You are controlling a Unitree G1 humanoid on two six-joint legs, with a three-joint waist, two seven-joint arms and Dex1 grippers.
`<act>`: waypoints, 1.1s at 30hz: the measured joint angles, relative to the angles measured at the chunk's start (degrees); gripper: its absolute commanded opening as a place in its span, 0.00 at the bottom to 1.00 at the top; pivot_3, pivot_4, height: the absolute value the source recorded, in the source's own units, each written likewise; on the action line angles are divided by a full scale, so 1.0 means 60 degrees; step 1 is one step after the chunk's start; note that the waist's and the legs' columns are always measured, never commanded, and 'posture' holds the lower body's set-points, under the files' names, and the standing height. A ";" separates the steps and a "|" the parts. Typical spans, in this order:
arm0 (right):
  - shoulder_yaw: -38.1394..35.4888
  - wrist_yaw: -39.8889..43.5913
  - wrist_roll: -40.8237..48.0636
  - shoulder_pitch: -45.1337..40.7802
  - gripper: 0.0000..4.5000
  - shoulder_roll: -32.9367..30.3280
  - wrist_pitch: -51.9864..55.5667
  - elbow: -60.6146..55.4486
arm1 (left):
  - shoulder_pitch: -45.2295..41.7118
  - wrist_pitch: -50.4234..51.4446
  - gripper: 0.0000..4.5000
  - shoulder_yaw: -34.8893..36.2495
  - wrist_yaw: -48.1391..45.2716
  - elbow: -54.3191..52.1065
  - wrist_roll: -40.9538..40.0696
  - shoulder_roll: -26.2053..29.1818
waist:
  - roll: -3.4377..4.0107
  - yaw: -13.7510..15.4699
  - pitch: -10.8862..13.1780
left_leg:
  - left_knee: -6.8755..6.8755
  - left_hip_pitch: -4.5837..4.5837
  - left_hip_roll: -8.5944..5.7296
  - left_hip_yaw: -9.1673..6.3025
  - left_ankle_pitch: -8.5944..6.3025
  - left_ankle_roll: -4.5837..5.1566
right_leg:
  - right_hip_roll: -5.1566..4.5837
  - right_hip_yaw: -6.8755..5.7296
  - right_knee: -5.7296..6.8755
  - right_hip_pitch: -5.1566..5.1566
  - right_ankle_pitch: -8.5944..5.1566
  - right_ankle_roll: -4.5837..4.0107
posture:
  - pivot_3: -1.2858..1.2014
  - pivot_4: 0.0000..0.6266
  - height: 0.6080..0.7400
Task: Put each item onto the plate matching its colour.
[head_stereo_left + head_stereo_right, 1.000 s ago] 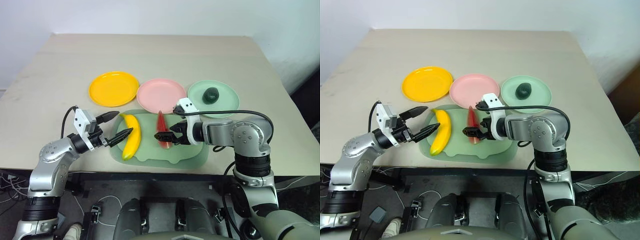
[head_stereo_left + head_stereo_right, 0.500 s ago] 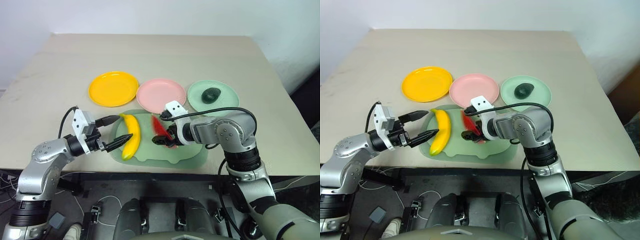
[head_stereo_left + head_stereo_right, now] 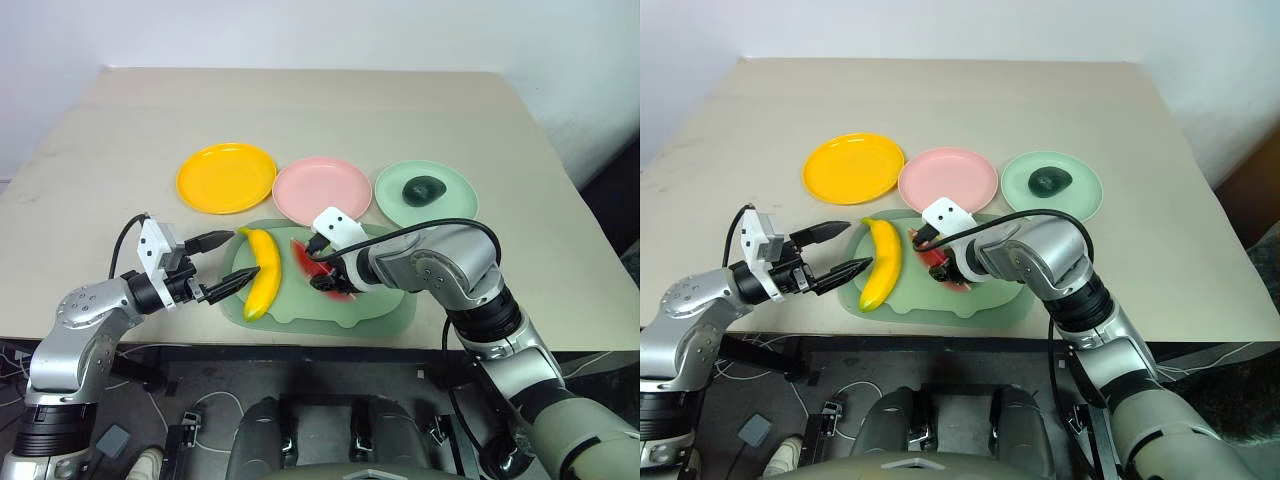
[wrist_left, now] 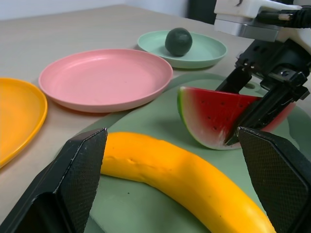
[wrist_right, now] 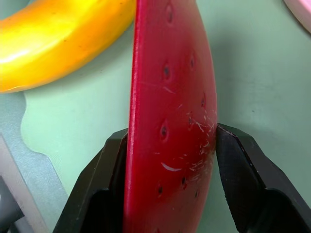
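A red watermelon slice (image 3: pixel 308 256) stands on the green mat (image 3: pixel 385 310), and my right gripper (image 3: pixel 330 281) is shut on it, one black finger (image 5: pixel 109 165) against each flat face. The yellow banana (image 3: pixel 262 278) lies on the mat just left of the slice. My left gripper (image 3: pixel 241 257) is open at the banana's left side, its fingers level and apart from it. The dark green avocado (image 3: pixel 422 188) sits on the mint green plate (image 3: pixel 455 208). The pink plate (image 3: pixel 322 190) and the yellow-orange plate (image 3: pixel 227 177) behind the mat hold nothing.
The three plates stand in a row just behind the mat, the pink one closest to the held slice. The beige table (image 3: pixel 300 110) stretches far behind them. The mat's front edge lies close to the table's near edge.
My right gripper has rolled, shifted slightly left and shut on the watermelon slice, which now leans over more. The left gripper stays open by the banana.
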 measured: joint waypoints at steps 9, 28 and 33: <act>-0.0949 0.1131 -0.0243 -0.1429 0.49 -0.0646 -0.0973 0.1105 | 0.0150 -0.0002 1.00 0.0146 0.0152 -0.0020 -0.0011 -0.0008 | 0.0002 0.0004 0.0002 | 0.0007 -0.0094 -0.0013 0.0006 0.0009 -0.0009 | 0.0004 0.0003 0.0014 -0.0099 0.0002 -0.0001 | 0.52 0.24 0.66; -0.1252 0.1347 -0.3586 -0.4880 0.69 0.2293 -0.7651 1.1725 | 0.0611 0.0004 1.00 0.0420 0.0614 -0.0603 -0.0103 -0.0142 | 0.0003 -0.0225 0.0002 | 0.0012 -0.0148 -0.0004 0.0051 0.0022 -0.0028 | 0.0024 0.0003 0.0021 -0.0151 0.0004 -0.0004 | 0.52 0.24 0.66; -0.1557 0.1405 -0.3970 -0.5131 0.99 0.2552 -0.8336 1.2863 | 0.0658 -0.0047 1.00 0.0423 0.0678 -0.0640 -0.0092 -0.0153 | 0.0003 -0.0227 0.0002 | 0.0014 -0.0149 -0.0003 0.0051 0.0023 -0.0029 | 0.0024 0.0006 0.0024 -0.0153 0.0004 -0.0005 | 0.52 0.24 0.66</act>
